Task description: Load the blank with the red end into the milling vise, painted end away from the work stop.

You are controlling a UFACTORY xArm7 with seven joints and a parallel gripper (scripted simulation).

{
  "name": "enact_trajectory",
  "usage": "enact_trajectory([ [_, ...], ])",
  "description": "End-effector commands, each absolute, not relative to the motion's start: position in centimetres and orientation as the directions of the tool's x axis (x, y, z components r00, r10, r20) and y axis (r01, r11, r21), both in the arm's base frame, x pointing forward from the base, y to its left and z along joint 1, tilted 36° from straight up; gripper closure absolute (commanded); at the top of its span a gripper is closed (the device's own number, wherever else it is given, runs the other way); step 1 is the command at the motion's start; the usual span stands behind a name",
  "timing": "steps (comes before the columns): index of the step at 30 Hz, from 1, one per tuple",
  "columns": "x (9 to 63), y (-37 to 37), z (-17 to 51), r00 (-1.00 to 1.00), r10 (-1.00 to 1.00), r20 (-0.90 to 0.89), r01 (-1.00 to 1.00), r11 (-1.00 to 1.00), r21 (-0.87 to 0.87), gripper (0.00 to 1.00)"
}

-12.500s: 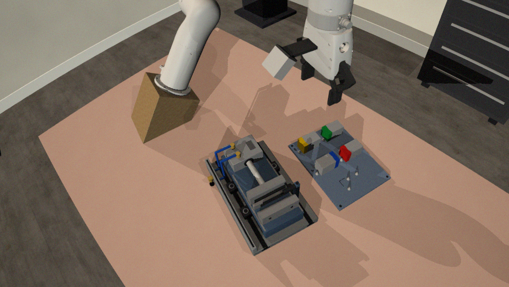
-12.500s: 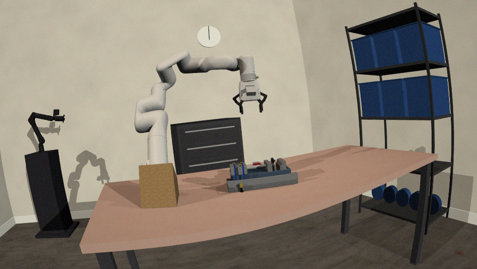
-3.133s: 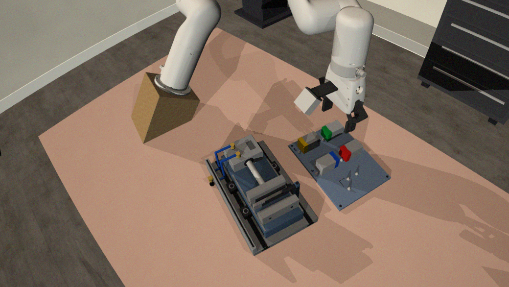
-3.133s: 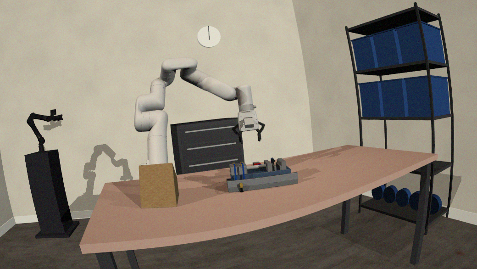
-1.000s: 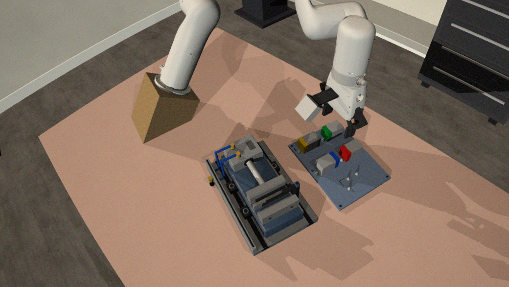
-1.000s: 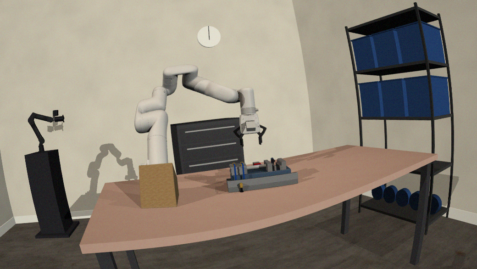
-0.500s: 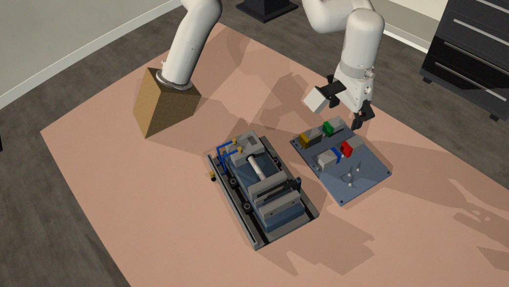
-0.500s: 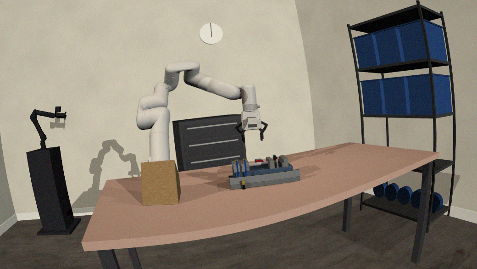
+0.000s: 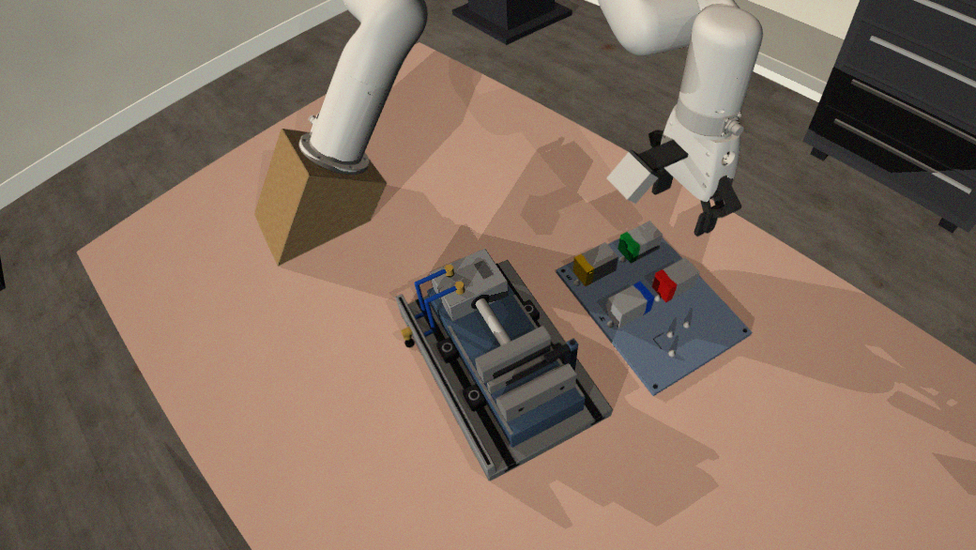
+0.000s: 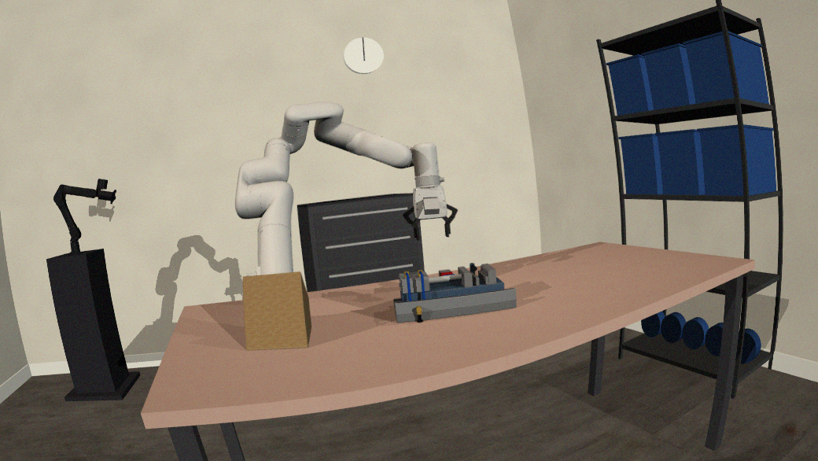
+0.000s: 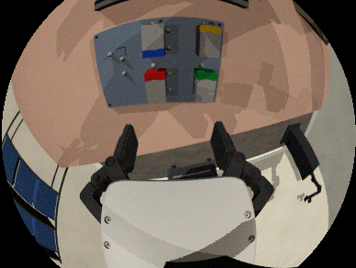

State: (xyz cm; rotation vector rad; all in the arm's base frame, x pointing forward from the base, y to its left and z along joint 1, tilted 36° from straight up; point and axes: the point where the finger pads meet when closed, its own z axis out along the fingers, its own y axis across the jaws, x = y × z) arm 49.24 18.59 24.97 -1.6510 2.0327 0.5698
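The gripper (image 9: pixel 709 217) hangs high with fingers wide and nothing in them. The red-end block (image 9: pixel 672 280) lies on the blue plate (image 9: pixel 709 341) beside 3 others. It looks hard and heavy; grab its long gray sides. The wrist view shows all 4 blocks; the side view hides most.

Workshop: milling vise (image 9: pixel 509 355); shelf rack (image 10: pixel 744 171); drawer cabinet (image 10: pixel 360 240)
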Motion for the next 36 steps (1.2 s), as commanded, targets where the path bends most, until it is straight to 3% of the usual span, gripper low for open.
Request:
enact_trajectory([
  [1, 49.36, 18.49, 25.12, -0.176, -0.79, -0.588, -0.98, 0.197, 0.028, 0.0],
  [36, 49.28, 17.82, 24.57, -0.176, -0.79, -0.588, -0.98, 0.197, 0.028, 0.0],
])
